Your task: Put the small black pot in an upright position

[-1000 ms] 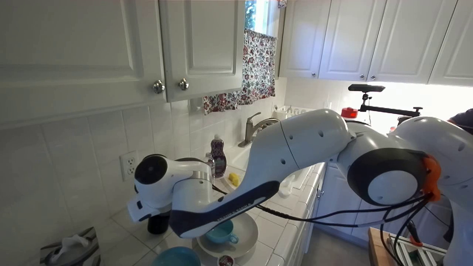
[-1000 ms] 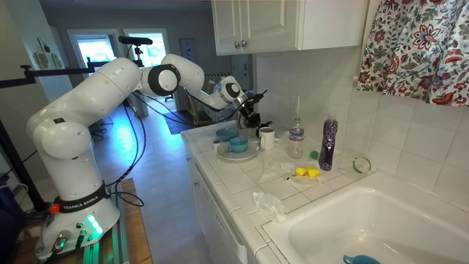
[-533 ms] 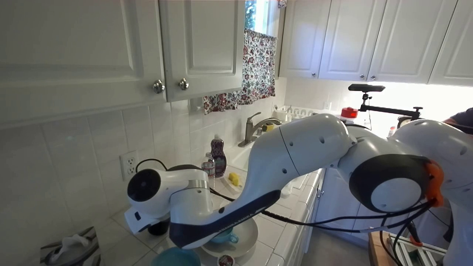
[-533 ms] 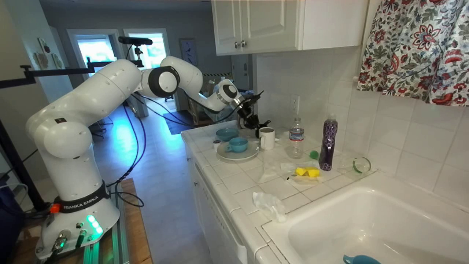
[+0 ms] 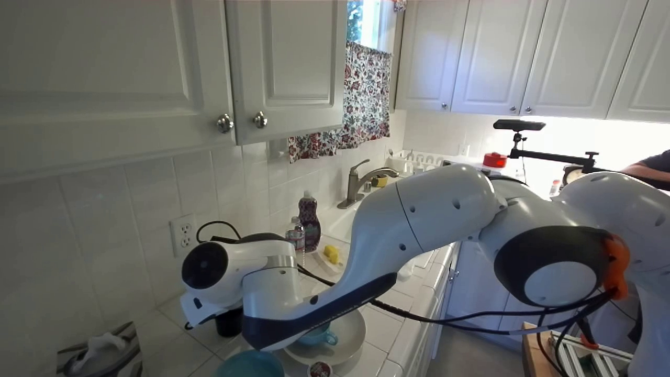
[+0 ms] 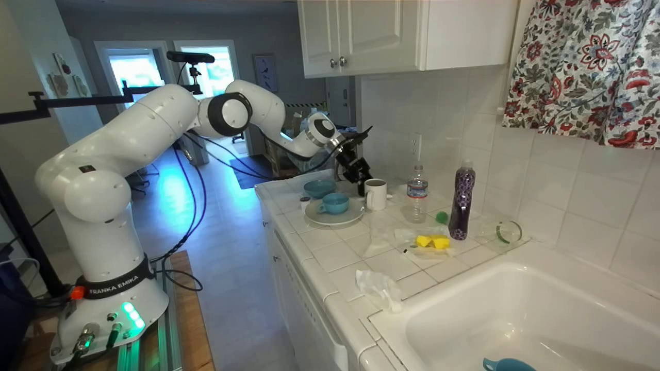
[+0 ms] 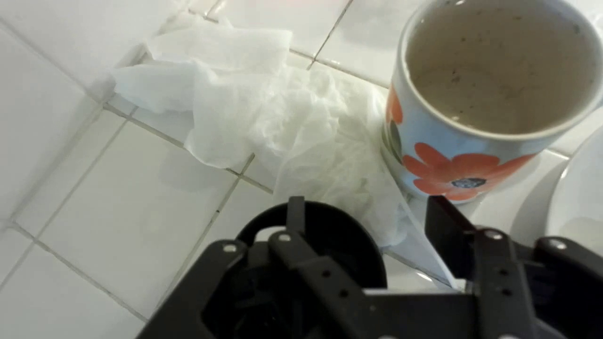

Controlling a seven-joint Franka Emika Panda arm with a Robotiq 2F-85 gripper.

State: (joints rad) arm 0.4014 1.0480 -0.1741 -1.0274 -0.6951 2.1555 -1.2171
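Note:
The small black pot (image 7: 344, 235) is in the lower middle of the wrist view, its round, dark opening facing the camera. In an exterior view its black body (image 5: 229, 323) shows low on the counter, partly behind the arm. My gripper (image 7: 366, 201) stands open with its jaws well apart. The left finger (image 7: 296, 216) crosses over the pot's rim; whether it touches, I cannot tell. The right finger (image 7: 445, 235) is clear of the pot. No handle can be made out. In an exterior view the gripper (image 6: 362, 188) points down behind the mug.
A flower-patterned mug (image 7: 471, 169) stands close to the right finger. Crumpled white paper (image 7: 301, 117) lies behind the pot. A plate (image 7: 582, 202) is at the right edge. The tiled wall (image 7: 37, 117) is near. A blue bowl (image 6: 319, 188) and water bottle (image 6: 417, 196) stand around.
The arm has come down slightly. The pot's dark body has shifted a little to the right in an exterior view. A dark tip that stuck out above the mug no longer shows.

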